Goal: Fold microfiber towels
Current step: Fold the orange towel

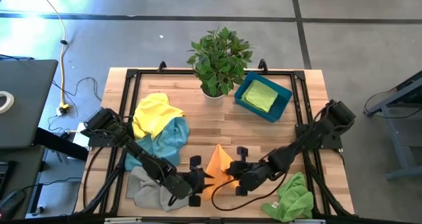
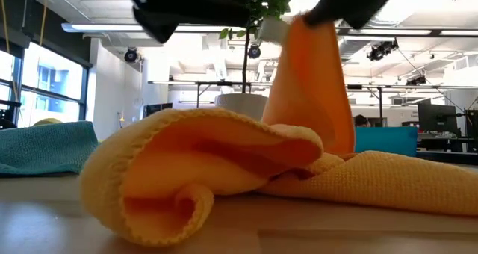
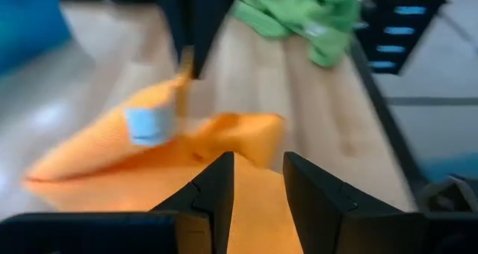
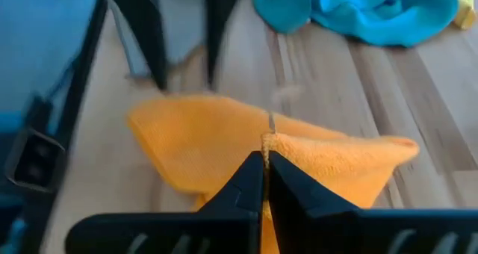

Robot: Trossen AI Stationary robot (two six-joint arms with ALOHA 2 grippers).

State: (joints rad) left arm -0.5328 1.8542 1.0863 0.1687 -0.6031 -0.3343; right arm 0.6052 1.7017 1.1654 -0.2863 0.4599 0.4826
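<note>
An orange towel [image 1: 217,159] lies near the table's front edge, one part pulled up into a peak [image 2: 310,60]. My right gripper [image 1: 232,171] is shut on that peak. My left gripper [image 1: 206,180] stands open just left of the towel, its fingers [image 4: 153,52] apart from the cloth's edge. Yellow [image 1: 155,112], light blue [image 1: 168,141] and grey [image 1: 146,188] towels lie crumpled at the left. A green towel [image 1: 293,197] lies at the front right. Another green towel [image 1: 260,95] lies folded in the teal bin [image 1: 283,100]. My right gripper pinches a raised bit of the orange towel's edge [image 4: 270,138] between its two shut fingers. The fingers slant down from the table's right. The pinched part is lifted into a peak, and the remaining cloth [image 4: 187,149] lies slack on the table.
A potted plant [image 1: 217,56] stands at the far middle, beside the teal bin. The black frame rails [image 1: 306,118] run along the table's sides. Bare wood [image 1: 224,122] shows between the plant and the orange towel.
</note>
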